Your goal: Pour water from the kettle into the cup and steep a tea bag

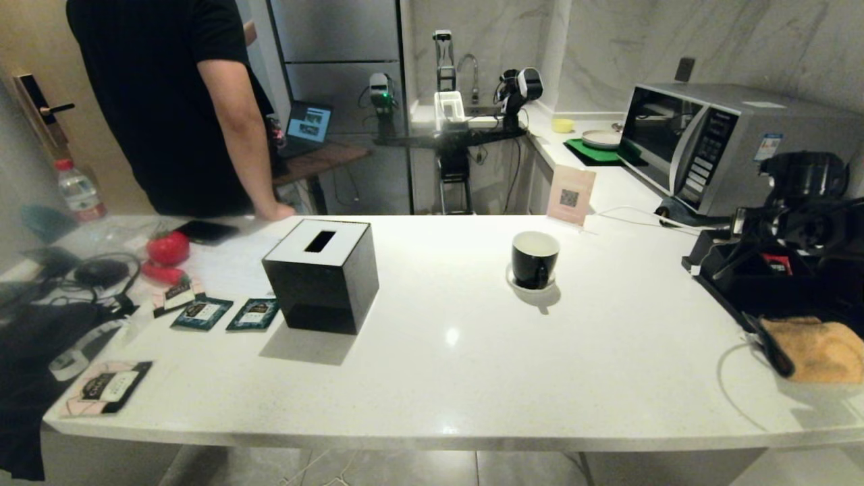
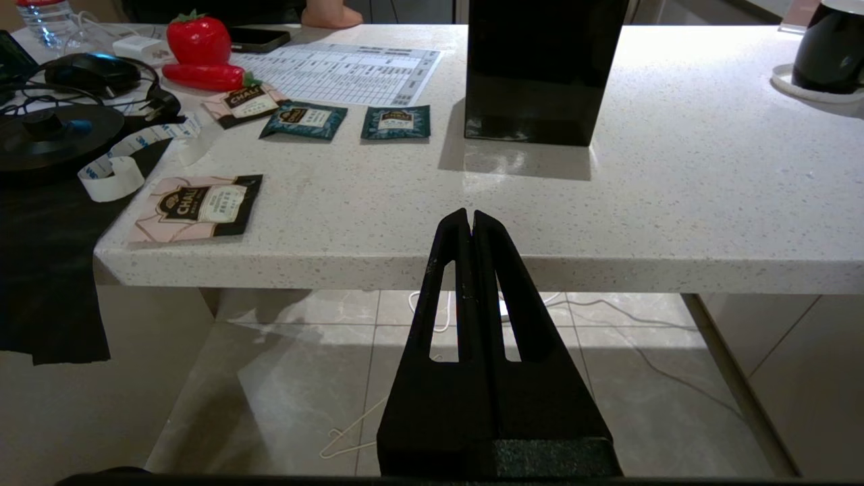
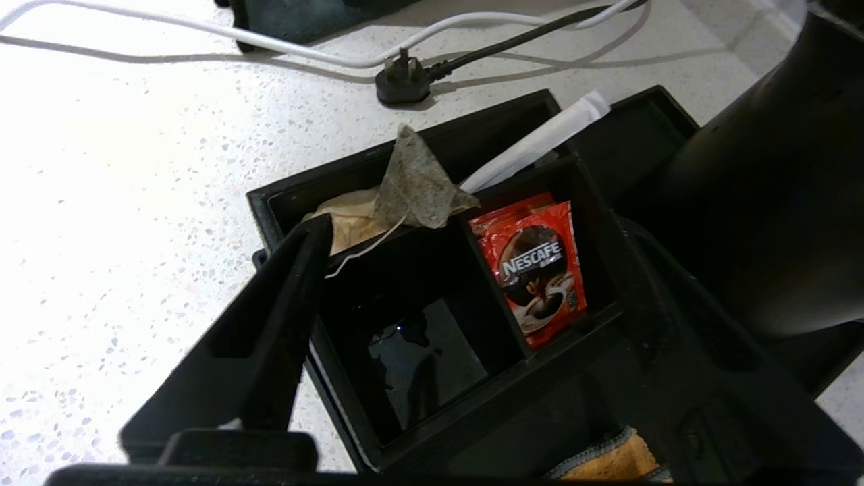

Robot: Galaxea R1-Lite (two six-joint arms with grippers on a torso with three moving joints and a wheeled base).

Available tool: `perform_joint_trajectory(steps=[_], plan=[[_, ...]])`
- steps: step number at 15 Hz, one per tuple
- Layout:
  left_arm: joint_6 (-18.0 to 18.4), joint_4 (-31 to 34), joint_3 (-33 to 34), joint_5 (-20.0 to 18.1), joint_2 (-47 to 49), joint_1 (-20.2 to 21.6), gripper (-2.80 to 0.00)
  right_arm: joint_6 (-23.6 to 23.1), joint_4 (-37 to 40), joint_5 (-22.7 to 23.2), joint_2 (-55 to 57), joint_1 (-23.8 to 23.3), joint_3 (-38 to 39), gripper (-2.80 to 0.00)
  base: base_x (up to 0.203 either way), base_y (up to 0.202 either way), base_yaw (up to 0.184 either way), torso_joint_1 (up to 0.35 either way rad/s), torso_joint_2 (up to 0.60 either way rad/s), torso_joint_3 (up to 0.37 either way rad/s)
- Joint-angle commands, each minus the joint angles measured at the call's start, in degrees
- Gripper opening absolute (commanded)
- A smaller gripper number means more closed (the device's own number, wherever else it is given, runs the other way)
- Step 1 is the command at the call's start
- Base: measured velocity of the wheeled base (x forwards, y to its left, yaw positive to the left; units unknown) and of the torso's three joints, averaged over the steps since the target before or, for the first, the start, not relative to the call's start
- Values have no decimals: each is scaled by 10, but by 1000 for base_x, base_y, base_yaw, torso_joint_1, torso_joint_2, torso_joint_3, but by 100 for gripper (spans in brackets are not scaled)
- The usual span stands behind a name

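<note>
Right gripper over black organiser tray, jaws spread wide, empty.
Tea bag rests on tray's divider wall, string trailing toward left finger. Nescafé sachet in adjoining compartment. Cup on saucer mid-bench; kettle at right edge. Left gripper closed, above bench height.

Grey-brown tea bag, black cup
</note>
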Motion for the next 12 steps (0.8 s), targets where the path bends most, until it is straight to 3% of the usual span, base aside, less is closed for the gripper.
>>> perform_joint_trajectory(steps=[1, 12], plan=[[0, 0, 0, 0, 0, 0, -280, 0, 0, -1, 5, -2, 0, 0, 0, 0, 0, 0, 0, 0], [0, 0, 0, 0, 0, 0, -280, 11, 22, 19, 38, -8, -57, 0, 0, 0, 0, 0, 0, 0]])
